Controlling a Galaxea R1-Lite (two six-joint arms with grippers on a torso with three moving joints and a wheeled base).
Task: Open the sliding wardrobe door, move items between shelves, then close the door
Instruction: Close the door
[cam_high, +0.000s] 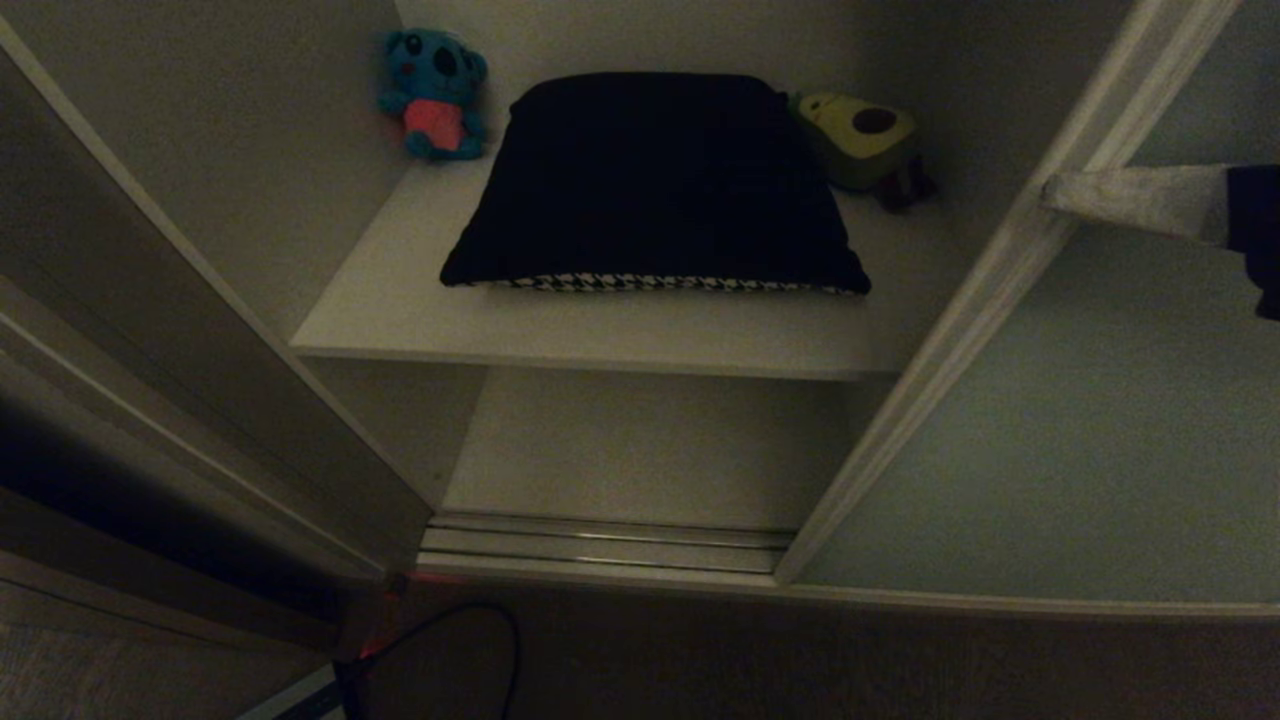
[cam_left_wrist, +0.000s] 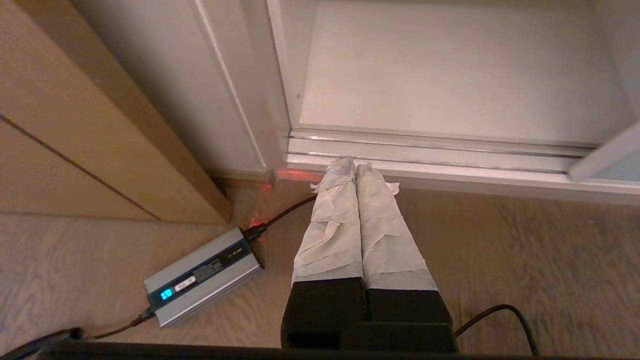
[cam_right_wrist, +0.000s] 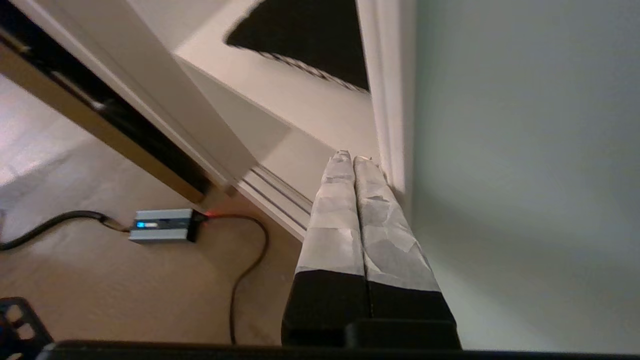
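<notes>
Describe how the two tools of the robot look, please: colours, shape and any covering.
Both look alike. The left tool has two long fingers that taper toward the tips, wrapped in wrinkled off-white tape, rising from a black base. The right tool has the same tape-wrapped fingers on a black base; in the head view it shows as a pale taped bar with a dark end. No markings or cables show on them.

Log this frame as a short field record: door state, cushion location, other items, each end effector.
door: sliding wardrobe door slid partly aside, compartment open
cushion: cushion lies flat on the upper shelf, dark side up, houndstooth at front edge
lower shelf: lower shelf shows nothing on its visible part
other items: blue plush toy and avocado plush toy at back of the upper shelf
right end effector: right end effector shut, tips beside the door's edge strip
left end effector: left end effector shut, held back, pointing toward the bottom track
</notes>
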